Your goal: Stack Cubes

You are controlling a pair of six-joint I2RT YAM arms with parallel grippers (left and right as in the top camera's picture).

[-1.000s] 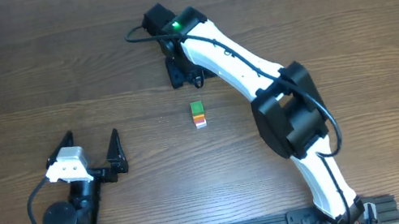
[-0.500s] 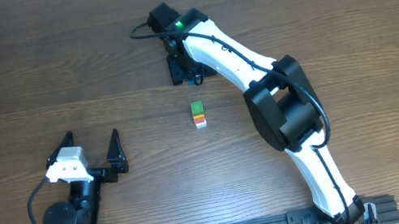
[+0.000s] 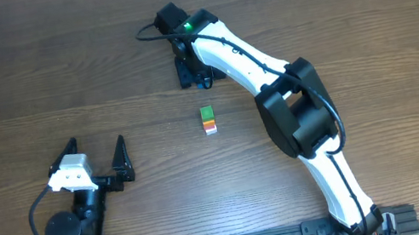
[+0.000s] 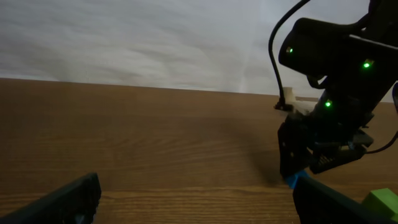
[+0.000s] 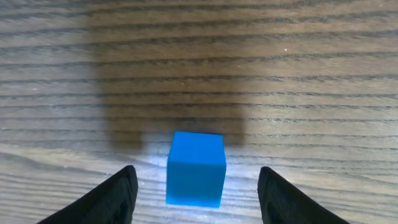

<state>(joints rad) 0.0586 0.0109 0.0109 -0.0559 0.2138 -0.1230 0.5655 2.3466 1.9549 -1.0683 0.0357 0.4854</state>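
Our right hand [image 3: 193,75] is wide open around the blue cube [image 5: 196,168] and holds nothing. The cube sits on the counter [image 3: 349,24], apart from the green-topped stack [image 3: 208,120]. Our left hand [image 3: 96,144] is open and empty too.

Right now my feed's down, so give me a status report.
Right gripper open, straddling blue cube. Left gripper open, near base. Green-topped stack stands clear. Nothing blocking.

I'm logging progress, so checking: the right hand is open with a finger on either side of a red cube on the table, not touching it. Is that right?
Not quite. The cube is blue, not red, as the right wrist view shows. The rest holds: the right hand is open, its fingers on either side of the cube without touching it, and the cube sits on the table.
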